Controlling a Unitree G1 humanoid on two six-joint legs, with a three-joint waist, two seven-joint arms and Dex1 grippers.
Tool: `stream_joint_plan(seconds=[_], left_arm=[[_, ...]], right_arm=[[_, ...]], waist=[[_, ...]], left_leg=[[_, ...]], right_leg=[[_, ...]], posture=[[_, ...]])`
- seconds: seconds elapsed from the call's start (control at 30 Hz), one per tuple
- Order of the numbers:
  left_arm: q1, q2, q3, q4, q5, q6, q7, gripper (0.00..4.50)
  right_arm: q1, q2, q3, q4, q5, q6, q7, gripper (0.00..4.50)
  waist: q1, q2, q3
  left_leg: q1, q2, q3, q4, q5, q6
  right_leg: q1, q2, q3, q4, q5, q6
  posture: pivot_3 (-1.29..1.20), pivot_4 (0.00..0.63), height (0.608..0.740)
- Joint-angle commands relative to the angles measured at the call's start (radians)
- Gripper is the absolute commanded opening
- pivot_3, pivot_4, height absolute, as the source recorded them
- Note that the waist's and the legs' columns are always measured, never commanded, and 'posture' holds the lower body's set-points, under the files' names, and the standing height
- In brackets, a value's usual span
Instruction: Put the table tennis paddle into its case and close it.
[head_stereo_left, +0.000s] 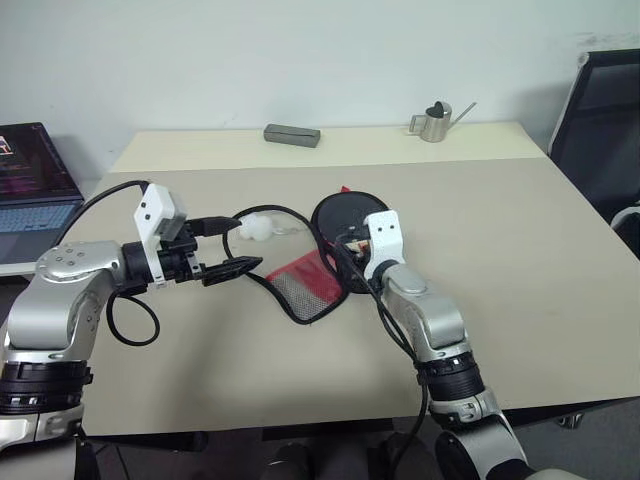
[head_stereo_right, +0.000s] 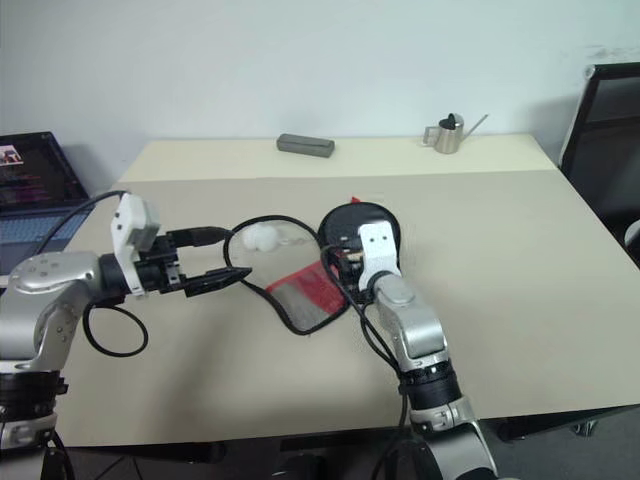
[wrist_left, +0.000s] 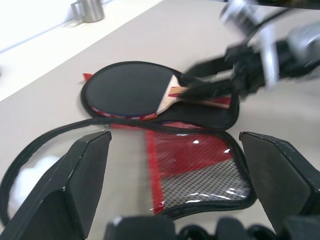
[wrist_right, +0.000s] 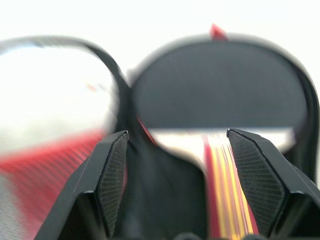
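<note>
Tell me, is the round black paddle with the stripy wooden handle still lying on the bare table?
No, the round black table tennis paddle lies on one half of the open black and red fabric case.

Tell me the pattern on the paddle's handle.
The table tennis paddle's handle has lengthwise red and tan stripes, clearest in the right wrist view.

I see matt black rubber and striped wood on the table tennis paddle (wrist_left: 131, 90), soft fabric, mesh and glossy clear plastic on the case (wrist_left: 200, 165).
</note>
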Motion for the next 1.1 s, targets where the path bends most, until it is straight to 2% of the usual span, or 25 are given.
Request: stream_joint_plan(seconds=[0.03, 0.13, 0.23, 0.43, 0.63, 0.8, 0.97, 1.1], left_arm=[[-0.017, -0.007, 0.024, 0.043, 0.015, -0.044, 0.021, 4.5], [-0.008, -0.015, 0.028, 0.078, 0.058, -0.102, 0.059, 4.5], [0.014, -0.022, 0.046, 0.106, 0.07, -0.13, 0.086, 4.5], [0.047, -0.051, 0.067, 0.15, 0.091, -0.168, 0.16, 4.5], [0.023, -0.061, 0.041, 0.288, 0.16, -0.224, 0.226, 4.5], [-0.042, -0.099, -0.004, 0.436, 0.237, -0.272, 0.281, 4.5], [-0.109, -0.153, -0.061, 0.543, 0.278, -0.296, 0.269, 4.5], [-0.167, -0.181, -0.119, 0.637, 0.314, -0.329, 0.222, 4.5]], right_arm=[[-0.017, -0.047, -0.015, -0.103, 0.084, 0.006, 0.112, 3.43], [-0.071, -0.17, -0.094, -0.123, 0.175, 0.09, 0.221, 3.43], [-0.109, -0.309, -0.107, -0.103, 0.228, 0.1, 0.354, 3.43], [-0.141, -0.568, -0.057, 0.045, 0.157, -0.126, 0.565, 3.43], [-0.191, -0.664, -0.069, 0.147, 0.147, -0.209, 0.655, 3.43], [-0.16, -0.698, -0.072, 0.088, 0.186, -0.186, 0.723, 3.43], [-0.11, -0.753, -0.064, 0.037, 0.216, -0.168, 0.811, 3.43], [-0.094, -0.808, -0.073, 0.081, 0.207, -0.184, 0.864, 3.43]], waist=[[0.0, 0.0, 0.0], [0.002, 0.0, 0.0], [0.004, 0.0, 0.0], [0.003, -0.001, 0.0], [0.003, -0.001, 0.001], [0.011, -0.001, 0.001], [0.024, -0.001, 0.001], [0.026, -0.002, 0.001]], left_leg=[[0.0, 0.0, 0.0, 0.0, 0.0, 0.0], [0.0, 0.0, 0.0, 0.0, 0.0, 0.0], [0.0, 0.0, 0.0, 0.0, 0.0, 0.0], [0.0, -0.002, 0.001, 0.0, 0.0, 0.0], [0.0, -0.002, 0.002, 0.0, 0.0, 0.0], [-0.002, -0.002, 0.001, 0.001, 0.0, 0.0], [-0.005, -0.003, 0.0, 0.002, 0.0, 0.0], [-0.007, -0.004, 0.0, 0.003, 0.0, 0.0]], right_leg=[[0.0, 0.0, 0.0, 0.0, 0.0, 0.0], [0.0, 0.0, -0.001, 0.0, 0.0, 0.0], [0.0, 0.0, -0.001, 0.0, 0.0, 0.0], [0.0, 0.0, -0.001, -0.002, 0.0, 0.0], [0.0, 0.0, -0.001, -0.002, 0.0, 0.0], [0.001, -0.001, -0.001, -0.003, 0.0, 0.0], [0.0, -0.002, -0.003, -0.004, 0.0, 0.001], [0.0, -0.002, -0.004, -0.004, 0.0, 0.001]], posture=[[0.0, 0.15, 0.74], [0.0, 0.15, 0.74], [0.0, 0.15, 0.74], [0.0, 0.15, 0.74], [0.0, 0.15, 0.74], [0.0, 0.15, 0.74], [0.0, 0.15, 0.74], [0.0, 0.15, 0.74]])
